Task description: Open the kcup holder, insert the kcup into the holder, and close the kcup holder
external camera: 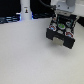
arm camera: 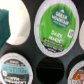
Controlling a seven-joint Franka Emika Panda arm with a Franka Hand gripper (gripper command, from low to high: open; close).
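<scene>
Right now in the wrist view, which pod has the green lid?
The kcup with the bright green lid and white rim; the other pods show white or orange lids.

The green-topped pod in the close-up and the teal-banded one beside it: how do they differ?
The green-topped pod has a bright green lid with a white rim and shows nearly whole; the teal-banded pod has a white lid with a teal band and is cut off by the picture's edge. The green one's label is faintly readable; the teal one's is too blurred. Both are round pods sitting in holes of the black holder.
</scene>
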